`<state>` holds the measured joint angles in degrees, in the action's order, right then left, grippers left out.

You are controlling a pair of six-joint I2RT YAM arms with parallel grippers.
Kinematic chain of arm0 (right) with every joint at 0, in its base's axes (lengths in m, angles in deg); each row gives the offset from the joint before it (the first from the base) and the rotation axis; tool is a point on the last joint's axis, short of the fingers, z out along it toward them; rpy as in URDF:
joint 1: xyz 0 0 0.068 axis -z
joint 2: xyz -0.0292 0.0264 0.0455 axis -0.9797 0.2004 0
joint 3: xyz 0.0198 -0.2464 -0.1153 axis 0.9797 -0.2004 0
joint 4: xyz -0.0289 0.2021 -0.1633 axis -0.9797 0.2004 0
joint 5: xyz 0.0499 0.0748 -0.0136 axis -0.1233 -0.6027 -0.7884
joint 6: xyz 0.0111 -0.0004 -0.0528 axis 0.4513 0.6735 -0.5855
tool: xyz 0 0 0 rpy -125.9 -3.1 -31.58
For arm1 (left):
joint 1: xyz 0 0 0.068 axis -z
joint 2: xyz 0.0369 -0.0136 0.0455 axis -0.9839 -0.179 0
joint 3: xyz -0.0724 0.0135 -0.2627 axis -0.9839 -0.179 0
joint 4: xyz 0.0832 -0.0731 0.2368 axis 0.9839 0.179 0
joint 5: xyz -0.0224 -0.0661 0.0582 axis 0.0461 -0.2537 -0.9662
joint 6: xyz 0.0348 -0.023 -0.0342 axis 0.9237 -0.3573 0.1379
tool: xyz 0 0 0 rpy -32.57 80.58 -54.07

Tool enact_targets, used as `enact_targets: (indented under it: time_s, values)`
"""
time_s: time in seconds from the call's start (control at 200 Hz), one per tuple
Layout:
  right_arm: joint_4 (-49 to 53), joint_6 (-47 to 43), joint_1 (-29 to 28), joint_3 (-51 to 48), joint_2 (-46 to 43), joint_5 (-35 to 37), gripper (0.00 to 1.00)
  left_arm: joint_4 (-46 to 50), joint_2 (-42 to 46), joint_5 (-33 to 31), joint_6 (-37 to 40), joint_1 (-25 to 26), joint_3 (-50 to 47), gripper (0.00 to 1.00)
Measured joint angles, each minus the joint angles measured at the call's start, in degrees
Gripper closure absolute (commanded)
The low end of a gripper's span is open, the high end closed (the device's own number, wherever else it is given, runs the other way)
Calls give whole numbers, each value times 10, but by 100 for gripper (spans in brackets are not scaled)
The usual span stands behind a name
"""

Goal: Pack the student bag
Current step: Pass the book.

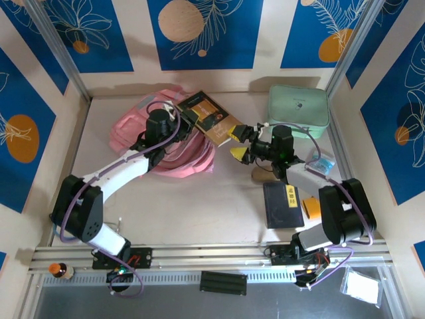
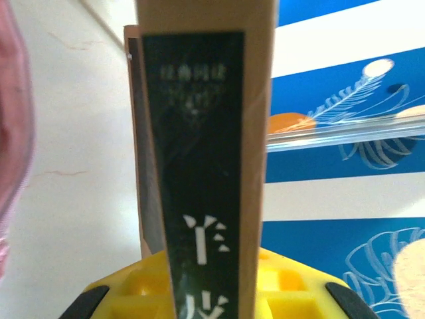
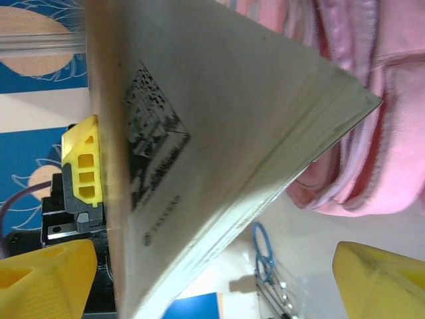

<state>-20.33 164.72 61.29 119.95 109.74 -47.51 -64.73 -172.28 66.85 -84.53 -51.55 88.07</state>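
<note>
L gripper [image 1: 188,118] is clamped on the brown book [image 1: 211,117] at its left end. L wrist cam: dark spine w/ white lettering stands up between the yellow fingers [image 2: 126,292]. Book is held tilted, just over the right edge of the student bag [image 1: 159,143]. Bag = pink, lies crumpled at back-left of the table [image 1: 219,199], partly under L arm, straps spilling toward centre. Can't tell if its opening is unzipped.

R gripper [image 1: 240,143] has jaws wide apart, nothing gripped. Upper finger is just by the book's right corner, lower finger off it. R wrist cam: book's page edge + back cover run between the two yellow fingertips [image 3: 40,282]. Clear gap on the right-hand tip side, can't tell if the left-hand tip touches. Pink bag fabric sits behind the book there.

Other stuff:
- mint green case [image 1: 299,109] back-right, well apart from bag
- black flat pad [image 1: 281,205] near R arm base, yellow item [image 1: 311,208] just beside it
- small blue item [image 1: 323,163] by R forearm
</note>
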Motion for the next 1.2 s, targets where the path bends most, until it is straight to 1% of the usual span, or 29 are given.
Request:
enact_targets:
  time_s: [0.09, 0.25, 0.415, 0.68, 0.765, 0.845, 0.905, 0.95, 1.07, 1.09, 1.135, 1.2]
  values:
    - [-48, 30, -5, 0, 16, 2, 10, -38, -3, 2, -27, 1, 0, 100]
    - [-126, 79, -11, 7, 47, 12, 14, -77, -9, 2, -58, 2, -3, 100]
    - [-195, 128, -23, 22, 88, 27, 23, -106, -19, 2, -77, 3, -8, 100]
    - [-226, 151, -38, 38, 99, 48, 36, -147, -26, 2, -85, 3, -26, 100]
    - [-221, 150, -38, 38, 93, 53, 44, -152, -26, 2, -85, 3, -29, 100]
    - [-209, 142, -36, 38, 81, 59, 50, -159, -26, 2, -85, 3, -35, 100]
    - [-200, 138, -33, 37, 71, 62, 56, -163, -26, 2, -85, 3, -39, 100]
    - [-192, 132, -31, 36, 64, 63, 62, -165, -26, 2, -85, 3, -41, 100]
    - [-167, 118, -23, 35, 49, 64, 81, -167, -26, 2, -84, 3, -48, 100]
    - [-165, 119, -22, 35, 47, 63, 83, -167, -26, 2, -83, 3, -49, 97]
    - [-154, 108, -20, 35, 41, 59, 88, -167, -26, 2, -82, 3, -55, 86]
    - [-129, 95, -18, 35, 34, 54, 91, -164, -26, 1, -78, 3, -62, 71]
